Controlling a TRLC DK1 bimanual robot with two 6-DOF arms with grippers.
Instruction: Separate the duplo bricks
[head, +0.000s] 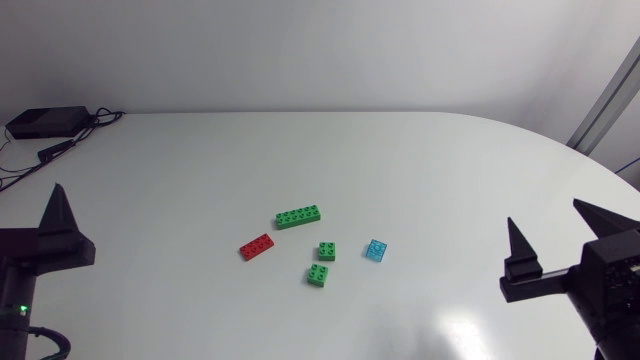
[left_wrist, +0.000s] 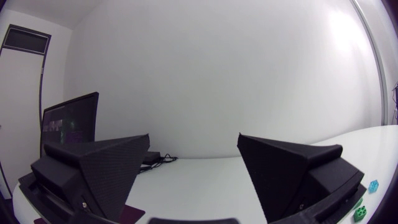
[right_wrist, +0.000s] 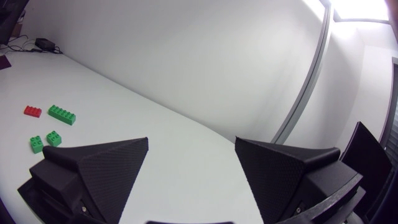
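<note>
Five duplo bricks on the table (head: 420, 150), around its middle and a little toward the near edge, all single, none stacked or touching. Farthest from the near edge, long green brick (head: 299, 217); near its left end, red brick (head: 257, 246); closer to the near edge and close together, first small green brick (head: 327, 251) and second small green brick (head: 318, 275); just toward the right edge from the first, light blue brick (head: 376, 250). Looks like hard moulded plastic: light, stiff, not fragile, glossy on the sides and so likely slippery, apt to skid on the smooth table if nudged. Best taken across the two flat long sides, low, below the studs; for the long green one, at mid-length, to stop swivelling. By the left edge, left gripper (left_wrist: 193, 144), fingers wide apart, nothing between. By the right edge, right gripper (right_wrist: 191, 144), likewise spread and empty. Both well apart from the bricks. Seems little left to pull apart.
</note>
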